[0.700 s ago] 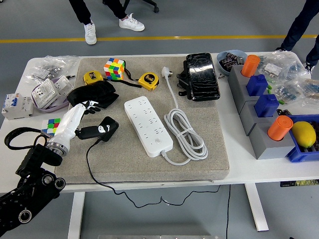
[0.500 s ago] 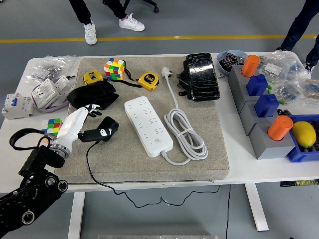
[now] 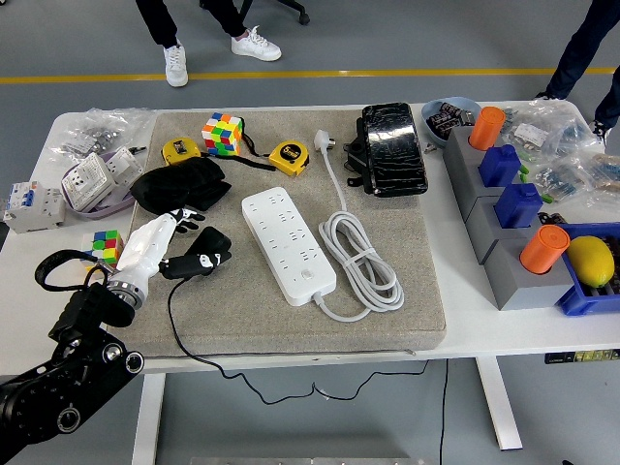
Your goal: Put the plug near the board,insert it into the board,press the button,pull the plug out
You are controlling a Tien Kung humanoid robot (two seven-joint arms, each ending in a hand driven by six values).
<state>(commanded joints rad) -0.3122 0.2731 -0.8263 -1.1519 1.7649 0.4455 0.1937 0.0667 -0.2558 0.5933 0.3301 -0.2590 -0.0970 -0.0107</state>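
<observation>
At the far left of the white surface (image 3: 455, 325) lie a grey breaker unit (image 3: 21, 205), bagged parts and a white socket block (image 3: 94, 176), stored clear of the work area. The left hand (image 3: 153, 242), white-shelled on a black arm entering from the lower left corner, rests on the grey mat (image 3: 387, 315) with its fingers closed around the near end of the black plug (image 3: 201, 250); the grip appears to be for carrying the plug rightward, its thin black cable (image 3: 176, 325) trailing off the near edge. Whether the fingers wrap fully beneath the plug cannot be told, and its prongs are not visible. A small colour cube (image 3: 105, 244) sits just left of the hand, and a black pouch (image 3: 180, 184) just beyond it. The plug lies near, but apart from, the white board (image 3: 287, 242), which rests diagonally at mid-mat with sockets upward, ready for insertion; its button is too small to identify with confidence. The board's own white cord (image 3: 363, 263) is coiled beside it on the right. Tape measures, a second colour cube and a black wrapped case lie along the far edge. At right, grey blocks carry orange and blue pieces; a blue bin holding a lemon (image 3: 591, 260) is cut off by the frame. The right hand is out of view.
</observation>
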